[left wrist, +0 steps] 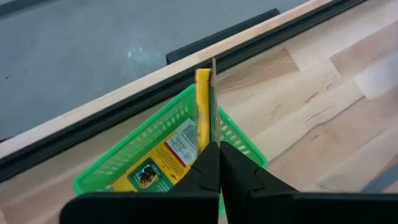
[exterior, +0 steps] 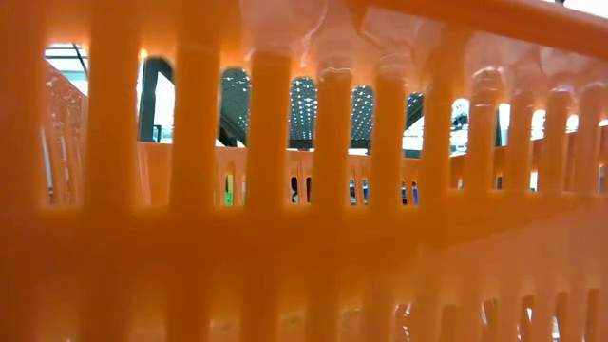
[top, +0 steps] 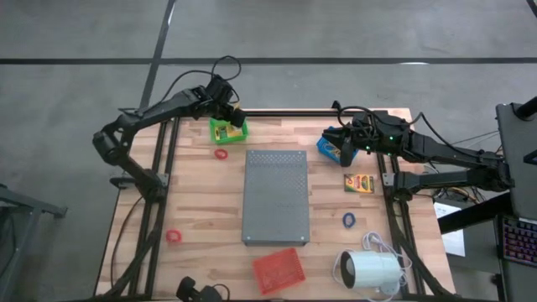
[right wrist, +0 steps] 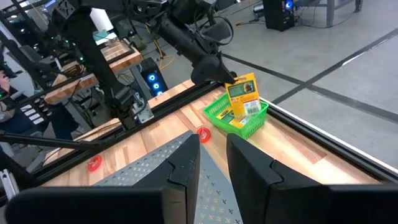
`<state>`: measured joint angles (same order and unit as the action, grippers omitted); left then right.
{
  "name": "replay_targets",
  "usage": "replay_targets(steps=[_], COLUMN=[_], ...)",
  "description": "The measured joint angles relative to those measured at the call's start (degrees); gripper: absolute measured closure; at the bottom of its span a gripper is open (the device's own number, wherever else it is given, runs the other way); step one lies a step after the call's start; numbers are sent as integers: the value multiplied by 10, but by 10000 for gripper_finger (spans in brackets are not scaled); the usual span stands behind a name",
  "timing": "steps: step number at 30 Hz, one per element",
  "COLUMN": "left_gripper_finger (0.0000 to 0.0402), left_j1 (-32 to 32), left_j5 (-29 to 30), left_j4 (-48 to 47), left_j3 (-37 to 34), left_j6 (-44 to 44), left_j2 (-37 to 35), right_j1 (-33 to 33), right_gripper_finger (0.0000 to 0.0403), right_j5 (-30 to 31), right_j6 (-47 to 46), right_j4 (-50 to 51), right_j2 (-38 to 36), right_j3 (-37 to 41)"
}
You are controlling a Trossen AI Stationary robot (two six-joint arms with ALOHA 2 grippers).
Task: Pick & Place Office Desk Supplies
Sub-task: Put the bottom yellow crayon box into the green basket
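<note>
A crayon box [left wrist: 203, 99] stood on edge over the green basket [left wrist: 118, 163], pinched in the clenched left gripper [left wrist: 216, 149]. This looked like the placing step; next it must release. The right gripper [right wrist: 212, 163] hovered, slightly parted and empty, over the blue basket [top: 328, 148].

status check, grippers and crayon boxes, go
Left gripper shut on crayon box, over green basket. Right gripper over blue basket, empty. Second crayon box on table. Nothing in way.

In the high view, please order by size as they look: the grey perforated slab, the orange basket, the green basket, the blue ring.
1. Grey perforated slab
2. Orange plastic mesh basket
3. Green plastic mesh basket, partly hidden by the left hand
4. Small blue rubber ring
</note>
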<state>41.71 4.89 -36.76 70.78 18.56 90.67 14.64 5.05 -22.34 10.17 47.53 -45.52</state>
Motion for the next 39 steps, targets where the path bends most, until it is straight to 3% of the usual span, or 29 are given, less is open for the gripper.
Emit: replay_targets(steps=[7,12,17,31,39], left_gripper_finger=[400,400,400,397,363], left_j1=[0,1,1,0,1], left_j5=[0,0,-26,-32,-30], left_j4=[-2,46,83,72,52], left_j3=[-18,-50,-55,-73,-74], left_j6=[73,151,144,182,190], left_j2=[0,0,0,-1,-3], right_j1=[0,0,0,0,0], right_gripper_finger=[326,334,333,322,334], right_j5=[0,0,0,0,0], right_j6=[0,0,0,0,0], right_j4=[0,0,0,0,0], right_j2=[0,0,0,0,1], right_j3=[0,0,0,0,0])
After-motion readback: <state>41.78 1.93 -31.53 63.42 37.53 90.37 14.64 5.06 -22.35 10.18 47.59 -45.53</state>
